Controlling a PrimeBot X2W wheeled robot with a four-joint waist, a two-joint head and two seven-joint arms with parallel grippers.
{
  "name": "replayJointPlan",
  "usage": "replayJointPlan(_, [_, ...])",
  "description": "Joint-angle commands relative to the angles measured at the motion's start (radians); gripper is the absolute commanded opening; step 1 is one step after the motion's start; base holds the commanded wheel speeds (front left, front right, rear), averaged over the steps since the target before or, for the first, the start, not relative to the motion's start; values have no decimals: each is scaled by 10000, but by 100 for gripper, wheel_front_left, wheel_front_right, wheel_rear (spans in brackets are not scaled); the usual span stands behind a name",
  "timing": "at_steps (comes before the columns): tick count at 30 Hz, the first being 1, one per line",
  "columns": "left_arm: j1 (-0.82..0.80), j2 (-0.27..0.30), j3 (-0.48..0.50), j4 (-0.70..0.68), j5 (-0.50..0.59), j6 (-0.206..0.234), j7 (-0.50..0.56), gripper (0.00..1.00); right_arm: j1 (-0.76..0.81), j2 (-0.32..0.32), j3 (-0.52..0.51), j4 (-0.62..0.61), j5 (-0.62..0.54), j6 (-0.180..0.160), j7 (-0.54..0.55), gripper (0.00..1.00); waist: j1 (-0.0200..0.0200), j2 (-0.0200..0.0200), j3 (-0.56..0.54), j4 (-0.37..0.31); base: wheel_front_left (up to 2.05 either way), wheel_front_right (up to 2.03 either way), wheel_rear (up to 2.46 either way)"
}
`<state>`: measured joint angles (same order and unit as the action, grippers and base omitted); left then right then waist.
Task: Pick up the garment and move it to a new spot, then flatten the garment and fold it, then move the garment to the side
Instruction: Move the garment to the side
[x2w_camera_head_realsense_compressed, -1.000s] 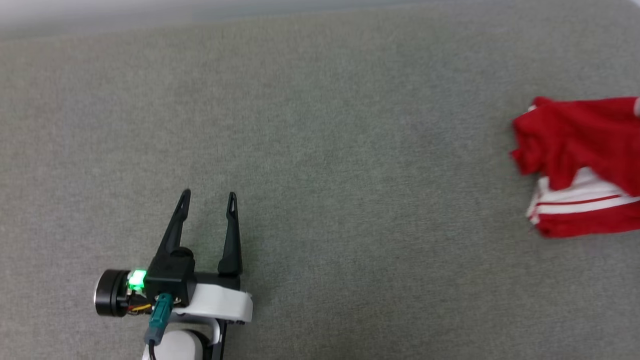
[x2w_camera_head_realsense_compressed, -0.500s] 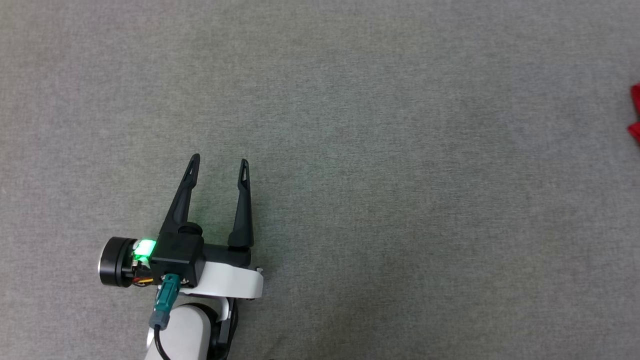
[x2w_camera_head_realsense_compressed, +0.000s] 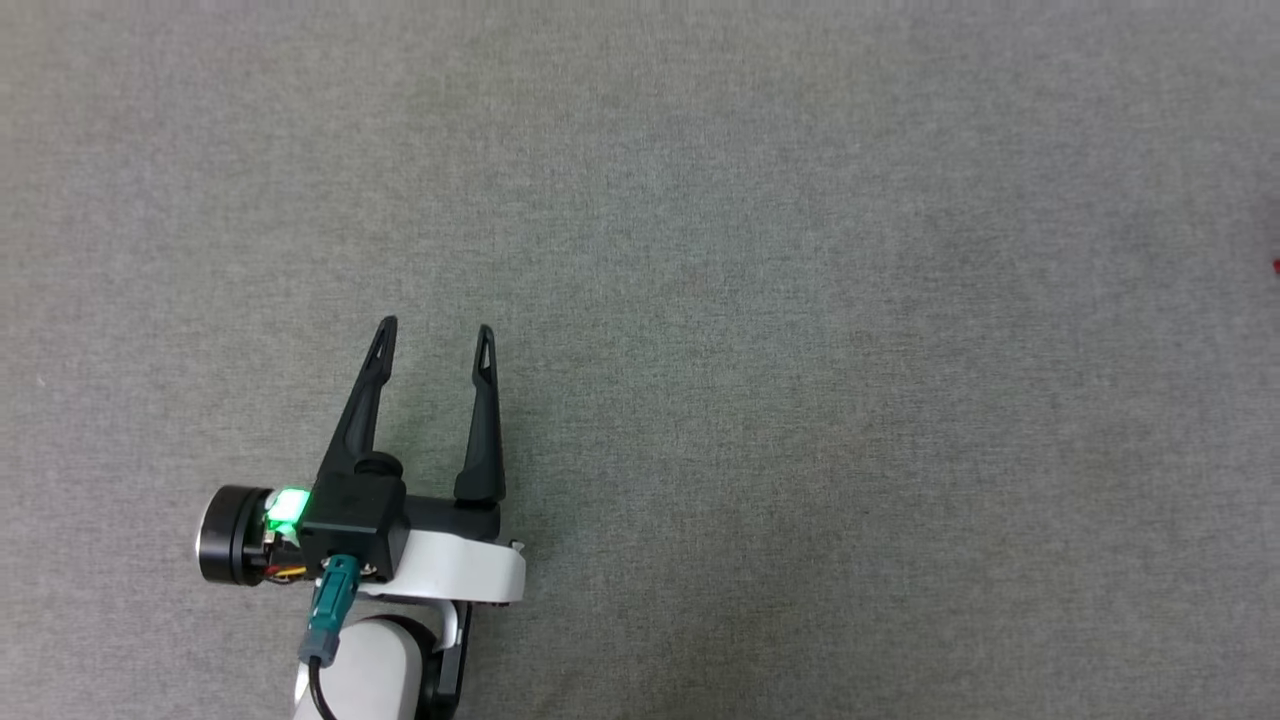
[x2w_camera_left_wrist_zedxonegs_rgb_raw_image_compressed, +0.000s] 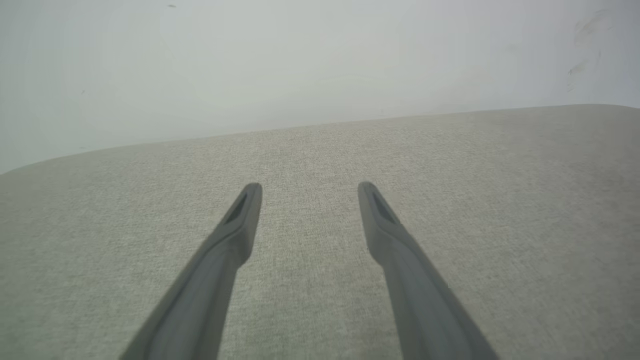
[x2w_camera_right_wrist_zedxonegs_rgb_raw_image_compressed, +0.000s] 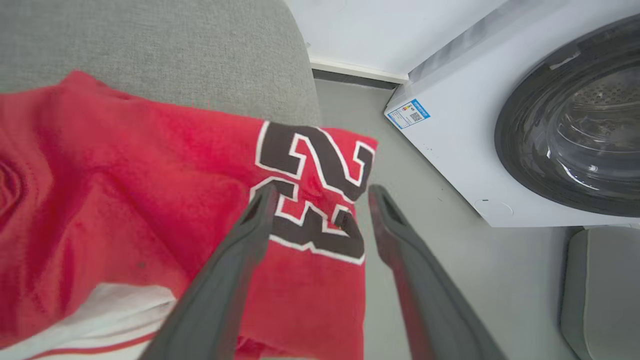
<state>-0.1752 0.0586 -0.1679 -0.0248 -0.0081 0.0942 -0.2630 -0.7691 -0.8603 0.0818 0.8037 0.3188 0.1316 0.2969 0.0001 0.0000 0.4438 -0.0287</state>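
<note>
right gripper (x2w_camera_right_wrist_zedxonegs_rgb_raw_image_compressed: 320, 194) spread | garment (x2w_camera_right_wrist_zedxonegs_rgb_raw_image_compressed: 125, 190) beneath it, ungripped | left gripper (x2w_camera_head_realsense_compressed: 434, 328) spread, well apart from garment

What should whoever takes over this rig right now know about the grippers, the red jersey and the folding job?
Left gripper: open, empty, above the bare grey fabric surface.
Right gripper: open, poised over the black white-outlined lettering of the bright red jersey T-shirt with white sleeves; not gripping it.
T-shirt: loosely folded at the surface's edge, its lettered part reaching past it on the side of the white front-loading washing machine.
Done: loosely folded and set at the side; just released.
Left: nothing but drawing the open grippers back.
</note>
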Motion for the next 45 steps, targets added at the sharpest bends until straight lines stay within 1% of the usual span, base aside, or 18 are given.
replayJointPlan(1, [132,39,32,46,-40,57,-22,100,-182,179,-119,-166,-228,-19,-343,100,-1,0,-312,-49,0,0,0])
replayJointPlan(6, [520,32,92,142,-122,139,-22,100,11,610,-327,-696,-673,-19,-1341,100,-1,0,-1025,-76,0,0,0])
replayJointPlan(8, [693,26,122,182,-173,157,-22,100,145,800,-542,-956,-876,-19,-1970,100,-1,0,-1351,-58,0,0,0])
replayJointPlan(11, [1015,19,225,220,-235,217,-22,100,372,1195,-882,-1331,-1093,-17,-2880,100,-1,0,-1810,-31,0,0,0])
replayJointPlan(14, [1340,13,343,272,-328,272,-22,100,529,1749,-1300,-1714,-1247,-19,-3751,100,-1,0,-2256,6,0,0,0])
replayJointPlan(15, [1340,13,343,272,-328,272,-22,100,529,1749,-1300,-1714,-1247,-19,-3751,100,-1,0,-2256,6,0,0,0])
replayJointPlan(18, [1692,11,453,359,-381,294,-22,100,835,2525,-1434,-2187,-1318,-16,-4681,100,-1,0,-2700,32,0,0,0])
replayJointPlan(21, [1993,24,546,397,-378,300,-22,100,1212,3275,-1525,-2744,-1240,-17,-5232,100,-1,0,-3083,100,0,0,0])
replayJointPlan(25, [2265,56,654,443,-434,243,-22,100,1957,4129,-1349,-3651,-1144,-17,-5529,100,-1,0,-3470,251,0,0,0])
replayJointPlan(29, [2434,97,715,528,-451,191,-22,100,2897,4939,-1041,-4539,-984,-16,-5595,100,-1,0,-3759,386,0,0,0])
replayJointPlan(33, [2555,83,765,612,-500,139,-22,100,3937,5752,-771,-5333,-1197,-17,-5614,100,-1,0,-4003,483,0,0,0])
replayJointPlan(37, [2666,63,770,723,-551,87,-22,100,5002,6319,-704,-5803,-1303,-17,-5617,100,-1,0,-4252,565,0,0,0])
replayJointPlan(45, [2767,47,829,840,-558,-36,-22,100,6624,7049,-766,-6303,-1353,-16,-5622,100,-1,0,-4574,670,0,0,0])
